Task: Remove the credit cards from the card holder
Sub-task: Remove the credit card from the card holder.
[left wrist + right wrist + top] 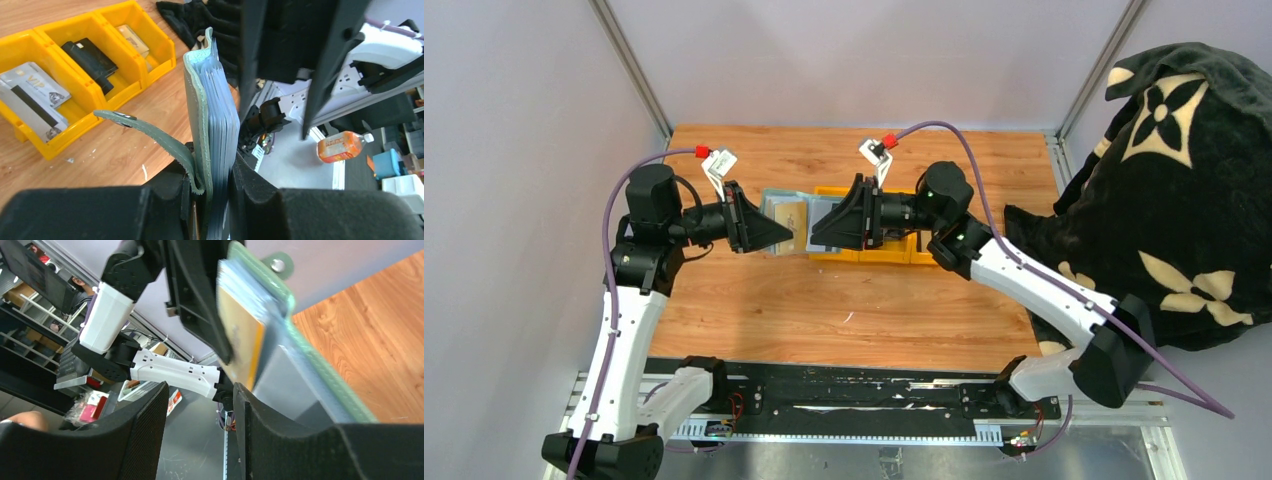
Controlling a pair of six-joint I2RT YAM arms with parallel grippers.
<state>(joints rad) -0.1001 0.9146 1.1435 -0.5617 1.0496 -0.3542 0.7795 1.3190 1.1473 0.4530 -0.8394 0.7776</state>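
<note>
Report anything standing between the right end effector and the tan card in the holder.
Nothing visible. The open right end effector faces the tan card showing in the card holder, which the left end effector clamps; only air lies between.

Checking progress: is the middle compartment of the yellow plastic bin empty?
No, a black rectangular card lies in the yellow plastic bin's middle compartment.
</note>
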